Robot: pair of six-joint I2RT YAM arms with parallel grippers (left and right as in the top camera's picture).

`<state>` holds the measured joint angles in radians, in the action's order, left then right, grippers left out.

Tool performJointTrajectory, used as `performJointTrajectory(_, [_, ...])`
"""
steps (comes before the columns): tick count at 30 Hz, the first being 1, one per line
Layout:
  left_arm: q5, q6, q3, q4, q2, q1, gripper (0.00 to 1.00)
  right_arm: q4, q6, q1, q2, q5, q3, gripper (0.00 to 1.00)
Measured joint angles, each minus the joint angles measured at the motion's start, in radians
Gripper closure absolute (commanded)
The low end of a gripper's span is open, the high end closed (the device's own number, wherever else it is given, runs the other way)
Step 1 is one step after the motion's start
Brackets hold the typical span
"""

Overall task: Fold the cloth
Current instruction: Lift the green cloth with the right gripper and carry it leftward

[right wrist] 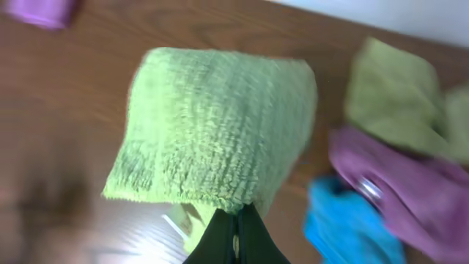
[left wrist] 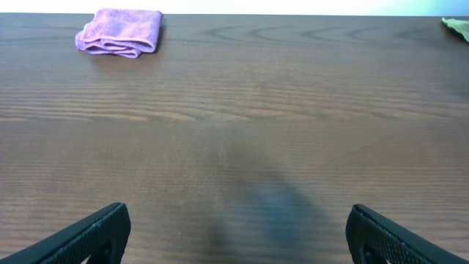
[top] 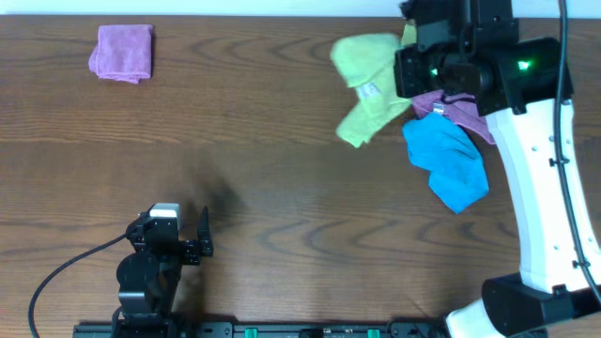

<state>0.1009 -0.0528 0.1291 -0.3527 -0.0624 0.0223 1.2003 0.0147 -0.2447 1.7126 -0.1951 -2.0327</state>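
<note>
The cloth [right wrist: 220,125] is lime green and hangs bunched from my right gripper [right wrist: 238,214], which is shut on one edge of it. From overhead the cloth [top: 366,84] drapes to the left of the right wrist [top: 451,61], its lower end hanging above the table and a small white tag [top: 368,91] showing. The right fingertips are hidden under the wrist in that view. My left gripper [left wrist: 238,238] stands open over bare table near the front left, with nothing between its fingers; overhead it [top: 188,230] is far from the cloth.
Beside the right arm lie a blue cloth [top: 449,161], a purple cloth [top: 460,111] and a duller olive cloth [right wrist: 392,99]. A folded purple cloth [top: 122,52] sits at the back left. The table's far edge [top: 235,11] runs along the top.
</note>
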Motion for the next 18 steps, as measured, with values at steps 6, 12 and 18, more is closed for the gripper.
performJointTrajectory(6, [0.0,0.0,0.0,0.0,0.0,0.0,0.05,0.002,0.043,-0.09,0.073,-0.142,-0.001,0.99])
performJointTrajectory(12, [0.0,0.0,0.0,0.0,0.0,0.0,0.05,0.121,0.151,-0.278,0.146,-0.147,0.005,0.99])
performJointTrajectory(18, [0.0,0.0,0.0,0.0,0.0,0.0,0.05,0.17,0.184,-0.347,0.135,-0.137,0.005,0.99])
